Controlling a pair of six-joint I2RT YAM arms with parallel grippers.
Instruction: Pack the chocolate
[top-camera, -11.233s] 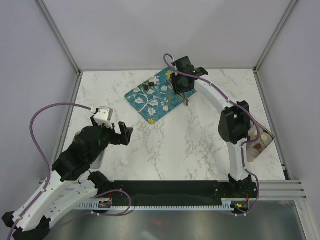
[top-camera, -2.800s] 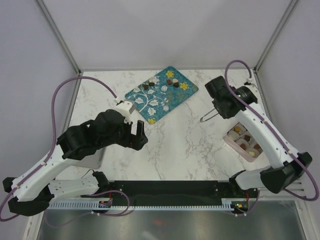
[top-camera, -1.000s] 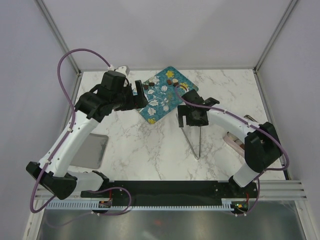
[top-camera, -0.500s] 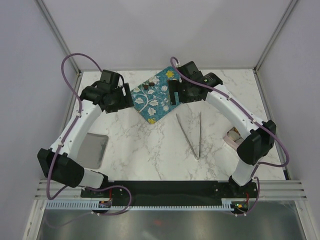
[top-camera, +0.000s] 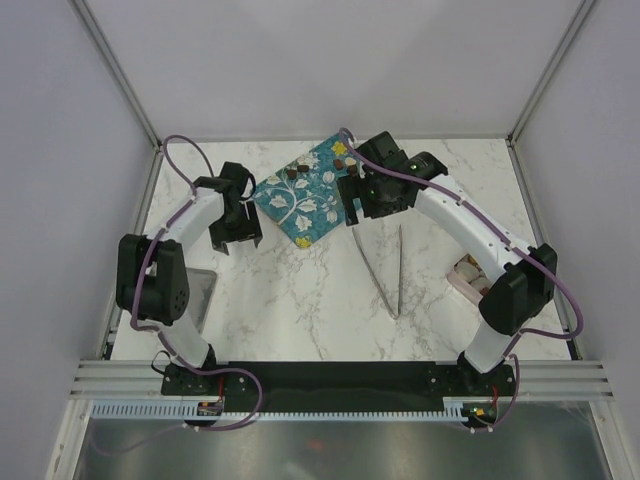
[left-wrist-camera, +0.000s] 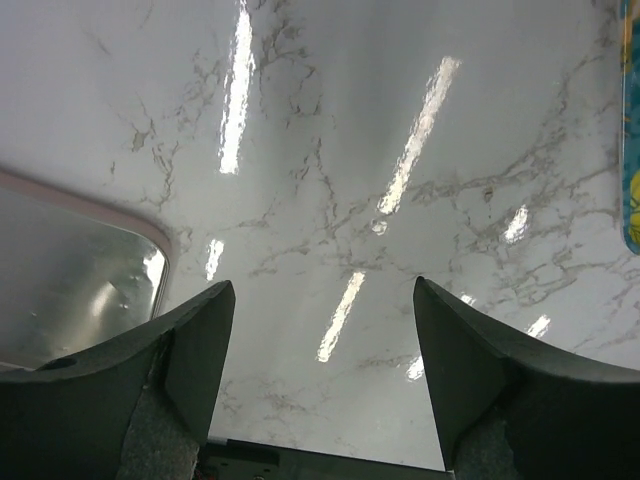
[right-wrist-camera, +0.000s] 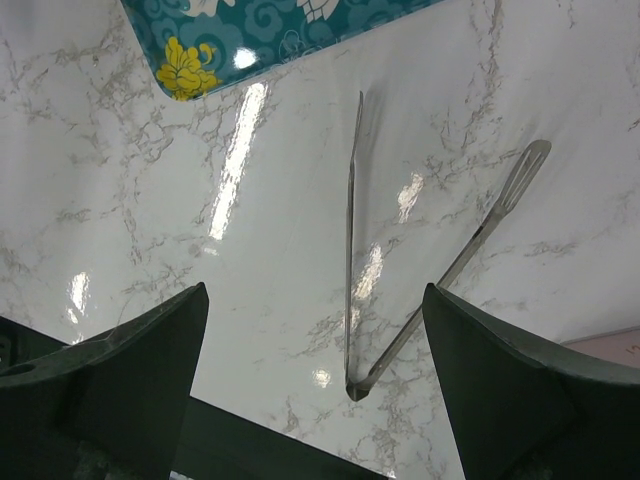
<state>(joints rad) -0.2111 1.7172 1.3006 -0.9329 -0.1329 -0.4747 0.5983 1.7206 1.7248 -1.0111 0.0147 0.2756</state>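
Observation:
Small dark and light chocolate pieces (top-camera: 296, 177) lie on the teal flowered tray (top-camera: 310, 205) at the back middle; more sit near its far corner (top-camera: 343, 152). Metal tongs (top-camera: 388, 272) lie flat on the marble, spread in a V, also in the right wrist view (right-wrist-camera: 352, 250). My right gripper (top-camera: 362, 212) is open and empty, above the tray's right edge and the tongs' tips; the right wrist view (right-wrist-camera: 315, 290) shows nothing between its fingers. My left gripper (top-camera: 236, 243) is open and empty over bare marble left of the tray, as the left wrist view (left-wrist-camera: 322, 283) shows.
A pink box (top-camera: 466, 276) stands at the right, partly hidden by the right arm; its corner shows in the right wrist view (right-wrist-camera: 612, 345). A shiny metal lid (top-camera: 196, 297) lies at the left near edge, also in the left wrist view (left-wrist-camera: 70, 265). Walls enclose the table.
My left arm has folded back and its gripper has come down lower near the tray's left edge. My right gripper has shifted slightly. The tongs lie where they were.

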